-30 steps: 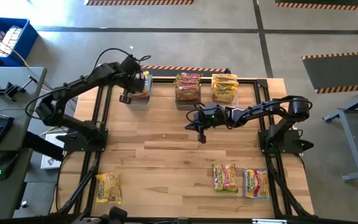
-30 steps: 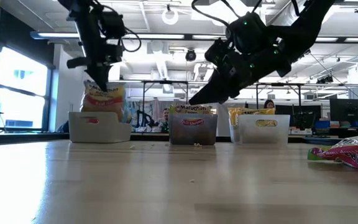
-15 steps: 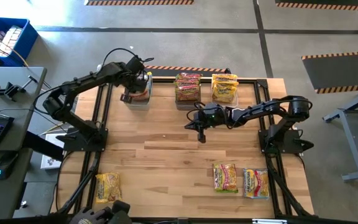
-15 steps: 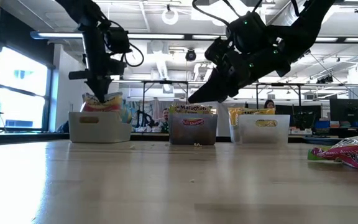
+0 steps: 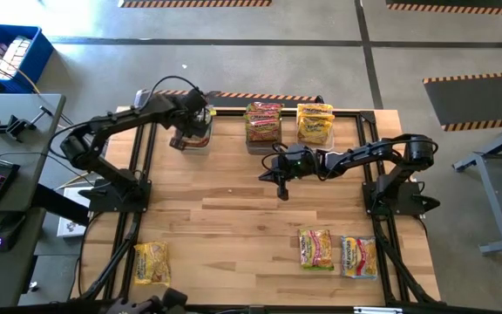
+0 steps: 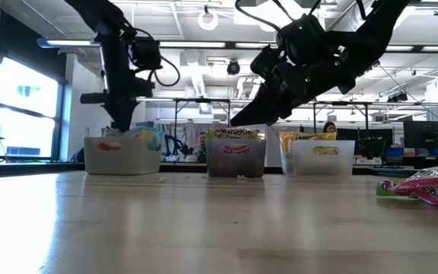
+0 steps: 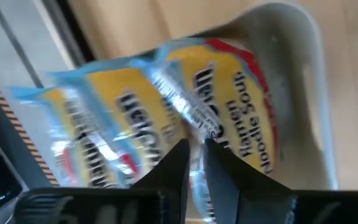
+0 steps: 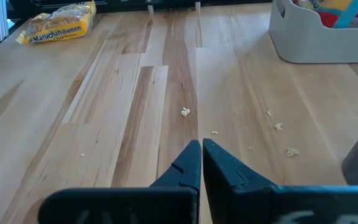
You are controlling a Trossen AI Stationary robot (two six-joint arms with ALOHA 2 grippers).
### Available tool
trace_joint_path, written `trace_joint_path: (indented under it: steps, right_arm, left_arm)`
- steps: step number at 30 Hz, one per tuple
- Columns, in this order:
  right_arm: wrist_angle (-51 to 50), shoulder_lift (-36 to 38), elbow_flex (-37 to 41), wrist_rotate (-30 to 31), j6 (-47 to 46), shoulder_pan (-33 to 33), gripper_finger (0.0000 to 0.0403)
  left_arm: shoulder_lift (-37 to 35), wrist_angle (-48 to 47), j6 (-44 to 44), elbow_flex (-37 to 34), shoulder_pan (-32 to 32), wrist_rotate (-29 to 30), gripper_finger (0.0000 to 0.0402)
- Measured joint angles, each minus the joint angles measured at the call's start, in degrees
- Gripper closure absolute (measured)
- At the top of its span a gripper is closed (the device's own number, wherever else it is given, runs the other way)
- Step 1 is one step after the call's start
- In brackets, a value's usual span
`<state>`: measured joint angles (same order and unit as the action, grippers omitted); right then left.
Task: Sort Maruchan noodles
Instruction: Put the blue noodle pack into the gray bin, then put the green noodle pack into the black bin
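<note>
My left gripper (image 5: 179,138) hangs over the white tub (image 5: 197,139) at the table's far left and is shut on a yellow Maruchan packet with blue and red print (image 7: 229,118). In the low view that packet (image 6: 131,135) barely shows above the tub's rim (image 6: 120,156). A second blue-trimmed packet (image 7: 98,137) lies beside it in the tub. My right gripper (image 5: 282,194) hovers shut above the table's middle (image 8: 201,155) and touches nothing. Three loose packets lie flat on the table: one near left (image 5: 152,262), two near right (image 5: 315,249) (image 5: 357,255). My left gripper pinches the packet between its two fingers at the crinkled clear seam (image 7: 194,121) that runs across the packet's face. The fingers (image 7: 178,165) come from above, pointing down into the tub. The packet sits low in the tub, leaning against the other packet.
A dark tub (image 5: 262,126) and another white tub (image 5: 315,125), both stacked with packets, stand along the far edge. Noodle crumbs (image 8: 185,112) dot the wood below my right gripper. Bare wood spans the table's middle and near centre. Room clutter lies beyond the far edge.
My left gripper has gone down into the white tub, keeping its hold. The packet, which stood well above the rim a second ago, has sunk until only its top shows. My right arm has kept still.
</note>
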<state>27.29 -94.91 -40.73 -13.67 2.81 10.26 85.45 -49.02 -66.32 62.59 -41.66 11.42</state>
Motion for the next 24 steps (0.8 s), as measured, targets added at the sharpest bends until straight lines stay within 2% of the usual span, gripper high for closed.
trace_joint_path:
  steps: [5, 12, 14, 18, 24]
  right_arm:
    - [0.00, 0.00, 0.00, -0.02, 0.00, 0.00, 0.0401]
    - [0.02, 0.00, -0.02, -0.02, 0.10, 0.00, 0.0401]
    - [0.11, 0.00, -0.02, -0.02, 0.20, 0.00, 0.0401]
    - [1.23, 0.00, -0.02, 0.00, 0.20, 0.00, 0.0401]
    - [3.50, -0.02, -0.02, 2.13, 0.20, -0.49, 0.0401]
  left_arm:
    - [-0.68, 1.32, 1.61, -3.19, 1.42, 1.63, 0.0375]
    - [-7.37, 5.24, 6.83, -3.74, 2.33, 0.84, 0.0388]
    - [-10.03, 5.24, 10.75, -3.74, 2.35, -0.77, 0.0390]
    - [-16.19, 5.93, 21.04, -3.85, 3.70, -7.54, 0.0390]
    - [-24.00, 13.15, 33.88, -9.41, 14.12, -6.31, 0.0394]
